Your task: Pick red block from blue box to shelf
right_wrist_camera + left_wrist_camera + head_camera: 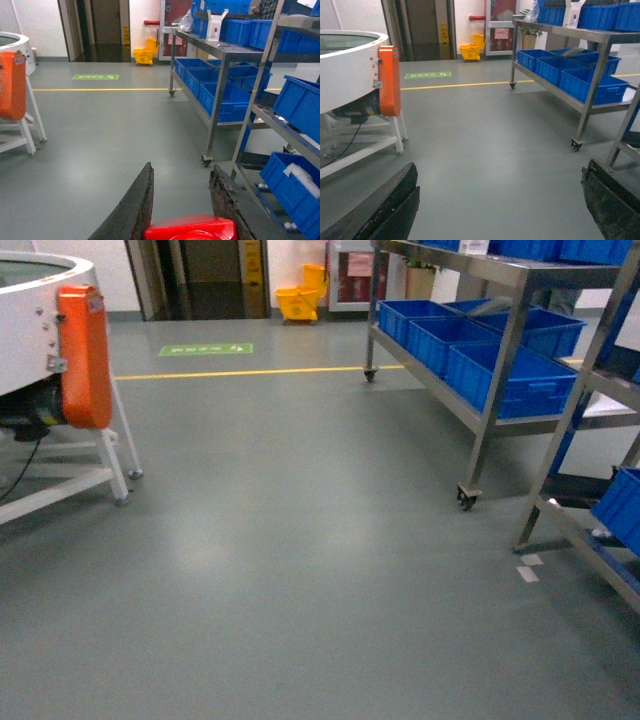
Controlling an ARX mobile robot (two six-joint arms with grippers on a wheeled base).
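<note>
1. Right gripper [182, 212] has its two worn black fingers [131, 210] clamped on the small glossy red plastic block [191, 228], which sits between them at the bottom of the right wrist view.
2. Left gripper [497, 205] is spread wide, nothing between its dark fingers [387, 210].
3. Past the block, to the right: the shiny steel shelf [227, 55] on casters, holding bright blue ribbed crates [220, 97].
4. Plain grey floor [300, 570] everywhere, yellow mop bucket [303, 297] far back, white round machine with an orange guard [85, 355] on the left.
</note>
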